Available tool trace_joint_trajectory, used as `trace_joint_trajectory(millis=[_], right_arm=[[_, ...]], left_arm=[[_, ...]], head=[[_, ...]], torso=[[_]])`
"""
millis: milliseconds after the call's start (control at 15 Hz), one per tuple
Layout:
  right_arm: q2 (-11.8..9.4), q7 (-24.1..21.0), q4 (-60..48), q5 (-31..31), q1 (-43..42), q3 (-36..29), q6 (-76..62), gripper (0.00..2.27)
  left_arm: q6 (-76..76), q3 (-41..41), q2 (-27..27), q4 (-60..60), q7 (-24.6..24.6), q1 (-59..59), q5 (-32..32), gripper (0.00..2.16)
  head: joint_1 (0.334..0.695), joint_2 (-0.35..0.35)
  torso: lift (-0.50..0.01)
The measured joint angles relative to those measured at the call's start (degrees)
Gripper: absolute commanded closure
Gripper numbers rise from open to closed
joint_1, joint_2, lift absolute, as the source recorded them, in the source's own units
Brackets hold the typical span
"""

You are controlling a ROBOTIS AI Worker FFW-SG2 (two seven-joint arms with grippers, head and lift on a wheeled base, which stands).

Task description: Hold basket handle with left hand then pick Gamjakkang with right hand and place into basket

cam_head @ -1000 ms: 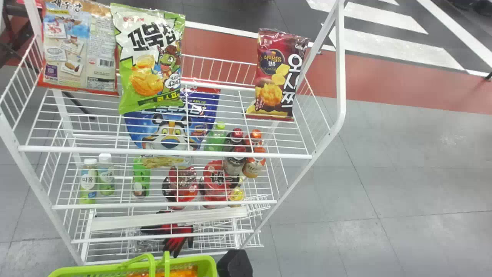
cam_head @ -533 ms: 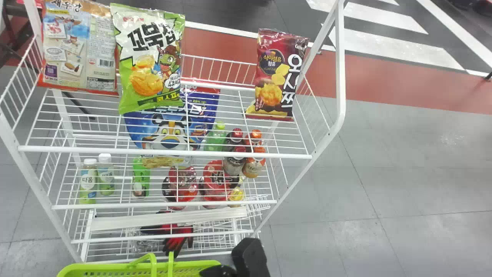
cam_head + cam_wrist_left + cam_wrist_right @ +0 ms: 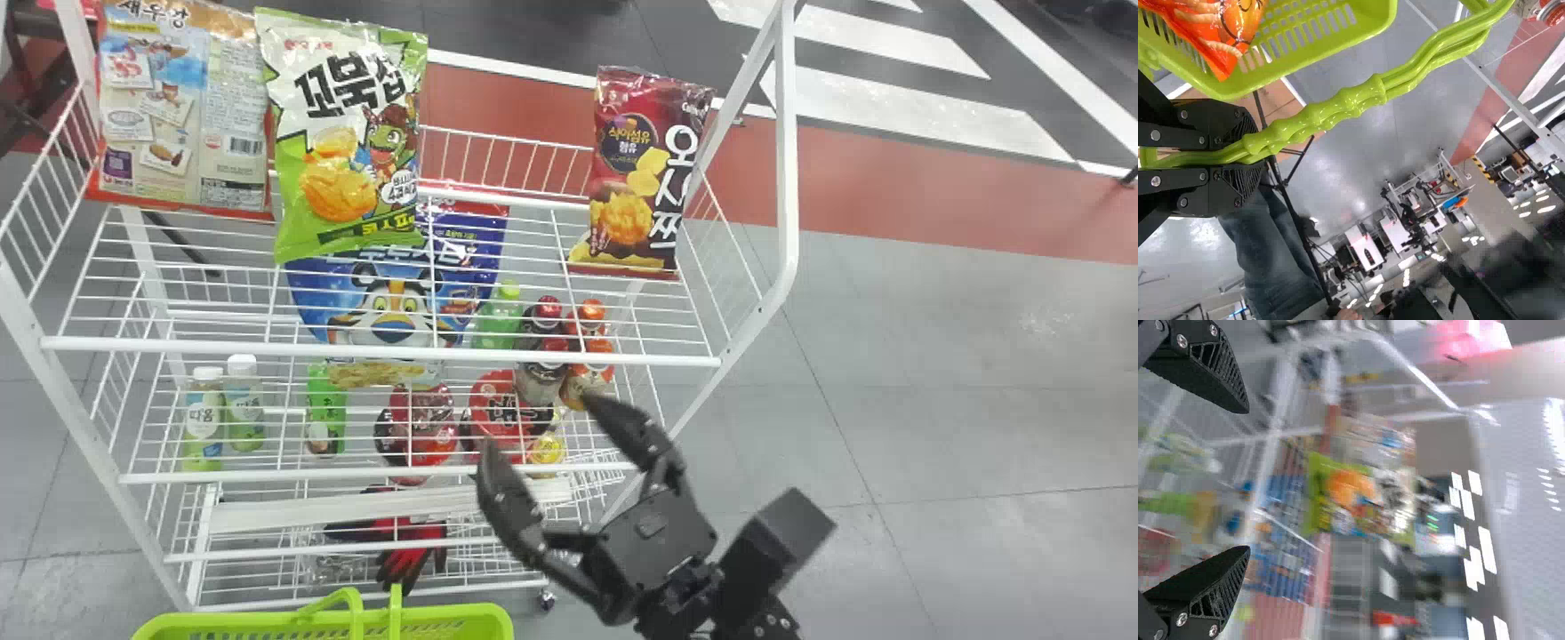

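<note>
Starting at the left, and the left end effector (image 3: 1250, 153) is clamped round the green handle (image 3: 1351, 103); that half of the job looks secure. It wants to stay just so, with the basket (image 3: 267, 620) level and low in front of the rack (image 3: 382, 350). Inside the basket, an orange bag (image 3: 1218, 33)!

Up on the top shelf, a beige-and-red bag (image 3: 182, 107) leans at the left end, and right beside it stands the green-and-white bag (image 3: 342, 133). Which one is the Gamjakkang? I can't say for certain; the orange bag in the basket may even be it, and then the placing would be done.

Now the right end effector (image 3: 538, 421), released, nothing between its fingers, out in front of the lower shelves. If a pick is still to come, it should rise above the front rail before going in, square up to the chosen bag and straddle it evenly. Close gently, enough to hold the film without crushing the snacks, then lift clear of the wires before swinging to the basket. Careful of knocking a neighbour!

And at the far right, the dark red bag (image 3: 631, 169) stands well apart from the others.
</note>
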Motion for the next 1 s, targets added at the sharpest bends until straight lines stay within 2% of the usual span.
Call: trace_joint_trajectory(millis=[133,200,467,1000], right_arm=[[1.7,-5.0,-0.2,0.3,0.1,0.4,-0.9,0.06],[2.5,-6.0,-0.3,0.5,0.1,0.5,-0.8,0.06],[5.6,-6.2,-2.4,1.5,0.6,-0.4,4.2,0.06],[6.5,-6.4,-3.8,3.2,0.9,-1.5,3.9,0.06]], left_arm=[[-0.2,0.0,0.1,0.2,-0.2,-0.1,0.1,2.15],[-0.4,0.1,0.2,0.3,-0.4,-0.1,0.3,2.15],[-1.6,0.4,0.4,0.7,-1.1,-0.3,0.8,2.15],[-2.9,0.7,0.7,0.8,-1.3,-0.4,1.5,2.15]], head=[[0.695,-0.350],[0.695,-0.350],[0.695,-0.350],[0.695,-0.350]], torso=[[-0.019],[-0.019],[-0.019],[-0.019]])
